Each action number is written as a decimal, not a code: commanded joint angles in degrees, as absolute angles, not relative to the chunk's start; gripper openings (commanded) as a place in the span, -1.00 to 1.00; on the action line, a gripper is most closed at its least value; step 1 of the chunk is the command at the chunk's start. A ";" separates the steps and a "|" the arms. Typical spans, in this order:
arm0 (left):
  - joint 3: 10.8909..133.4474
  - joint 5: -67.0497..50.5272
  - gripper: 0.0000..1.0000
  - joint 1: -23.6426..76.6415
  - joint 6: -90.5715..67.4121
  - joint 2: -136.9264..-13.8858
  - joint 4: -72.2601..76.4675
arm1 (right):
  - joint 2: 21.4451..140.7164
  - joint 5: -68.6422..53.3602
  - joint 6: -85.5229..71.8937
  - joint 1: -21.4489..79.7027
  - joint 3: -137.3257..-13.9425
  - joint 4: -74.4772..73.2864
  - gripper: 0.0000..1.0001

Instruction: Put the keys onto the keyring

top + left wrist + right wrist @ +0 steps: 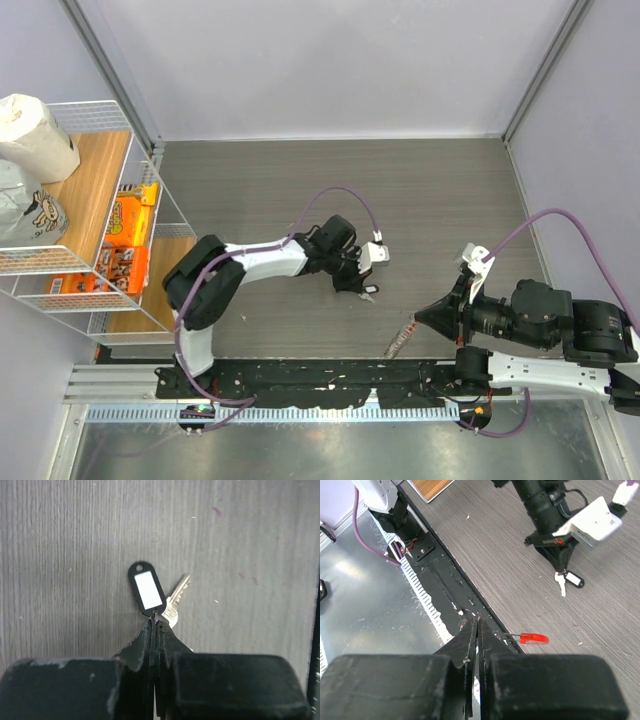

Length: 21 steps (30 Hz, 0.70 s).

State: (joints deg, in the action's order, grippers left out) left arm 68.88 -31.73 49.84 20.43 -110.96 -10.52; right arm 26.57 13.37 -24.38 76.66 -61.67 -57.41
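The grey wood-grain tabletop [300,180] fills most of the top view. A wire rack [128,165] w/ snack packs is seen at its left edge. 2 arms are mounted at the near edge. The left arm [260,262] is stretched toward the centre, and the right arm [540,318] is folded back w/ its wrist pointed left.

The left tool [156,622] is seen clamped tight, no gap btwn fingers, on the top of the keys [176,600], where the silver blade meets a black tag [147,589] w/ a white label. The bundle hangs below the tips, approx. mid-tabletop. Whether the blade tip touches the surface can't be told.

The right tool [472,625] is likewise pinched together, on the thin metal end of the keyring [400,338]. Its red strip [534,638] sticks out past the tips, over the near edge of the tabletop.

Step judged in hand: both pieces are gripped, 1 per arm, but are well apart, so threading hasn't begun. Progress is judged at roughly the midpoint.

Next move, as judged: the 2 tools need to be brought together, w/ the keyring's free end lined up on a hole in the keys' head. The tag's hole at its far end looks the easiest target. Fine alignment is needed, since the parts are tiny and the bundle may swing.
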 commanded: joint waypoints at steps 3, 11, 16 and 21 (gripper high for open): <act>63.64 -33.84 -1.00 49.92 17.84 -96.52 -4.40 | 28.39 13.27 -23.91 76.90 -63.72 -53.79 -0.87; 56.00 -32.70 -1.00 50.10 12.93 -83.69 2.19 | 30.76 12.48 -23.20 76.99 -64.77 -52.91 -0.87; 52.30 -31.12 -1.00 50.62 9.41 -75.69 4.92 | 32.95 12.22 -23.03 76.90 -65.48 -52.30 -0.88; 49.92 -32.34 -1.00 51.94 6.51 -68.39 6.59 | 35.42 12.66 -23.29 76.90 -65.74 -50.89 -0.89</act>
State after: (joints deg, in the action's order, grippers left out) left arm 50.61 -31.29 50.59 9.93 -73.97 1.19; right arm 33.69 12.58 -23.86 76.66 -63.44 -56.10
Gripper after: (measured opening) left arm 0.036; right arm 0.064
